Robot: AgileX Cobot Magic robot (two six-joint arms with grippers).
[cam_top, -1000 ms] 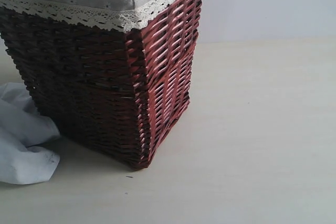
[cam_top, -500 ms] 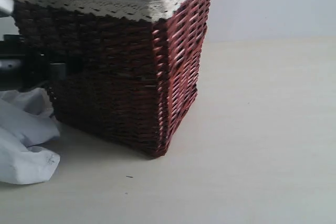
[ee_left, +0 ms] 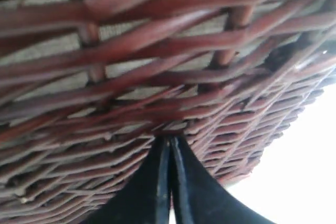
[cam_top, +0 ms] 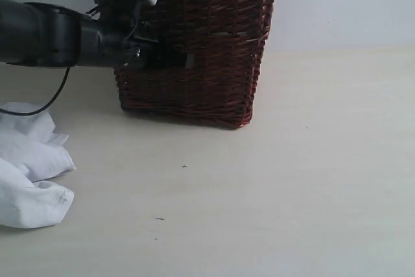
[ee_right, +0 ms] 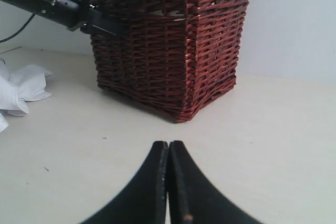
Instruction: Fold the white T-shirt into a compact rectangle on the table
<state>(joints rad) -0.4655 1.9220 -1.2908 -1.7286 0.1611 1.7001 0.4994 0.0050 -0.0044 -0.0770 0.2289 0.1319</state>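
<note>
Though both claws are clenched, neither grasps anything. Left gripper (ee_left: 169, 145): fingers together, tips right at the woven wall of the wicker basket (cam_top: 201, 63). Right gripper (ee_right: 168, 148): well above the table (cam_top: 292, 192), facing the basket. White T-shirt (cam_top: 29, 173): crumpled heap on the table, left of the basket, apart from both grippers.
</note>
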